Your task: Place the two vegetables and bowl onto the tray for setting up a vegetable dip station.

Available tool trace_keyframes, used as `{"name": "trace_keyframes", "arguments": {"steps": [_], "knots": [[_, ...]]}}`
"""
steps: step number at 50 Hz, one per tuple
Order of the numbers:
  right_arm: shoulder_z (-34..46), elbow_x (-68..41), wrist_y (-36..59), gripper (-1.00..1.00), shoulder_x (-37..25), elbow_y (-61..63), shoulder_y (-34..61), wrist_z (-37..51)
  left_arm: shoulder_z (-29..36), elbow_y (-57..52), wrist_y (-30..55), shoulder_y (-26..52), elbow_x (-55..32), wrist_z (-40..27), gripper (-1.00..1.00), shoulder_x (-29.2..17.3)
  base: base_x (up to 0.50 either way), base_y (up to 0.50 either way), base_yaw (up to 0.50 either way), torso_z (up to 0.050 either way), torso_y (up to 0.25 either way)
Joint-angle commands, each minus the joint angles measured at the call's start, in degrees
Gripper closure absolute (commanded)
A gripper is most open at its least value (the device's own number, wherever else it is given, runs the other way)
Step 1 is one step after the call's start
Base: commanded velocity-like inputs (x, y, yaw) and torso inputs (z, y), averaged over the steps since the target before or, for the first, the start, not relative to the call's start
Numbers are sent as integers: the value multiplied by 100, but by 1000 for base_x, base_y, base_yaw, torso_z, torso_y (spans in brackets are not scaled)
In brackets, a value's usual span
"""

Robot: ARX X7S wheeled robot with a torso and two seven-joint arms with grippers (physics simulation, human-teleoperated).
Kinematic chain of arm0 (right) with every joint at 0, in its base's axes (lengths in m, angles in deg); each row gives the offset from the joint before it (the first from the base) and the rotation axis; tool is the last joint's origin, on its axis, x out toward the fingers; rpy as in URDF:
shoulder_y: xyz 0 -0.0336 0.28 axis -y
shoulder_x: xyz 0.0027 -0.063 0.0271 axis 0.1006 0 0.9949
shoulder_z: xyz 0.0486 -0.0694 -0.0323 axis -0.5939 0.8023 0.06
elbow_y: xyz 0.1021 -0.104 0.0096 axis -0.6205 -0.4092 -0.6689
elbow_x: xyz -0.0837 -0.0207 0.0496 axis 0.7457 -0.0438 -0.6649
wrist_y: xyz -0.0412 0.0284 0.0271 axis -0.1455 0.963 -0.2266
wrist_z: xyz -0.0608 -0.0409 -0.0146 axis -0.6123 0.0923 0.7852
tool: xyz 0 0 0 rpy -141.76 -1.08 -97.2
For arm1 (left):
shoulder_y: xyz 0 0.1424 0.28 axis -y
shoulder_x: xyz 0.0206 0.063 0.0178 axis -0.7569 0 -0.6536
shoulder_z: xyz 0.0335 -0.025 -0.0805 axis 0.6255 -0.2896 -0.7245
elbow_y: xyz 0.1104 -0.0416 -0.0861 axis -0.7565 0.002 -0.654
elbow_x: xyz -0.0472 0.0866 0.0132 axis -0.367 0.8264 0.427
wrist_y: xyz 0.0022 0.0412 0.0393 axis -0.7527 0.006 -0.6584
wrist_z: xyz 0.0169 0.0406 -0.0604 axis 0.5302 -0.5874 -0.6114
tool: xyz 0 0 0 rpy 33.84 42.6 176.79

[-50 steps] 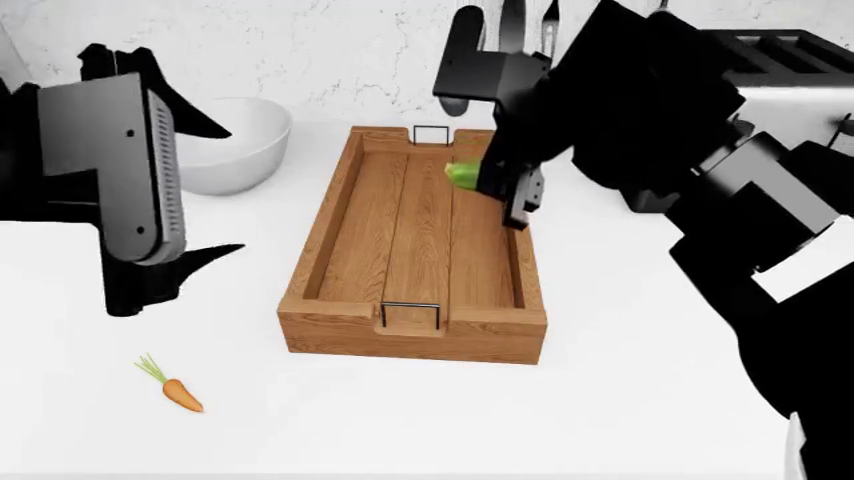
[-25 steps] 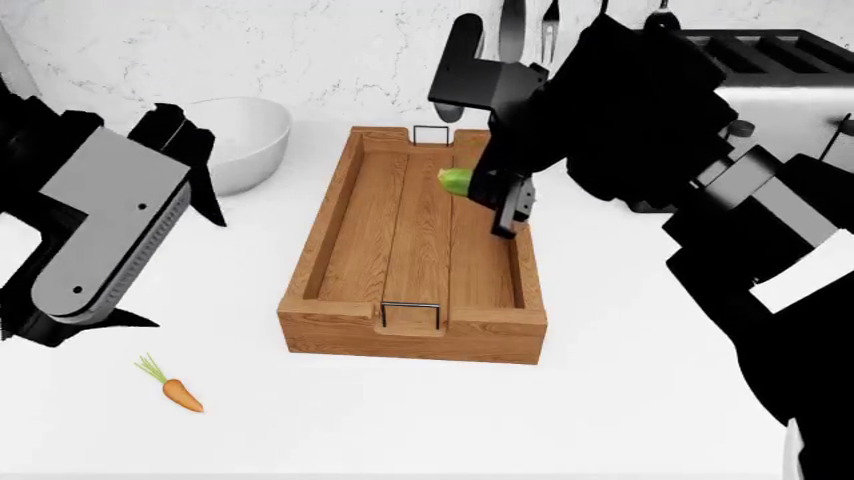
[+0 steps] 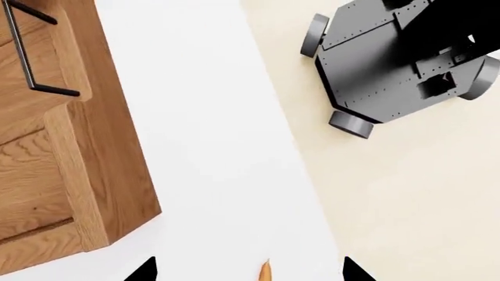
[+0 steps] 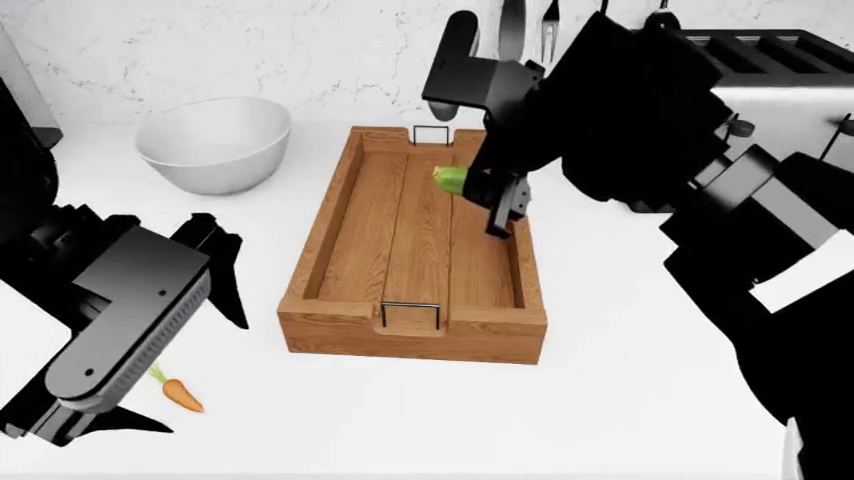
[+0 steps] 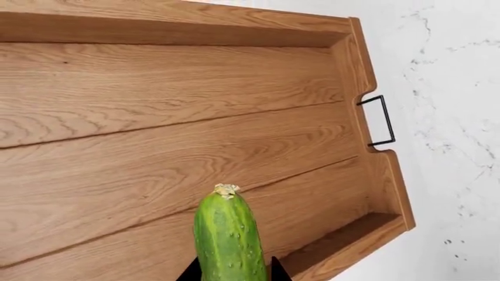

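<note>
The wooden tray (image 4: 320,240) lies lengthwise mid-table. My right gripper (image 4: 497,205) hangs over its far right part, shut on the green cucumber (image 4: 451,180). In the right wrist view the cucumber (image 5: 226,234) sticks out from between the fingers above the tray's planks (image 5: 156,117). The white bowl (image 4: 214,140) stands on the table, left of the tray's far end. The small orange carrot (image 4: 180,394) lies near the front left edge. My left gripper (image 4: 180,345) hovers over it, open. The carrot's tip (image 3: 266,272) shows between the two fingertips, near the tray's corner (image 3: 86,152).
A toaster (image 4: 787,70) stands at the back right, and utensils (image 4: 514,20) hang on the marble wall. Past the table's front edge, the left wrist view shows the floor and the robot's wheeled base (image 3: 390,58).
My left arm has swung down from beside the bowl to the front left, over the carrot. The right gripper with the cucumber has barely shifted.
</note>
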Motion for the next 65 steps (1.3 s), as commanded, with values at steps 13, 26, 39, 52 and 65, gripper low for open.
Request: {"name": "trace_keyframes", "arguments": {"steps": [13,26,39,52,65], "knots": [[-50,-35,-13,100,-43,107,-108,89,430,160,-56,-62,390,3,-100,-55,0,0,0,0,0],[-76,-95,228,100,-170,468,-171,144,371,1406,-571,-199,690,-140,-100,488,0,0,0,0,0],[-100,-120,269,100,-209,545,-178,182,547,1047,-424,-476,569,-230,-100,340,0,0,0,0,1],[-119,-162,321,100,-228,625,-250,226,630,1338,-596,-505,718,-171,-100,404,0,0,0,0,0],[-149,-202,420,100,-316,798,-324,293,780,1540,-755,-668,779,-63,-100,502,0,0,0,0,0]]}}
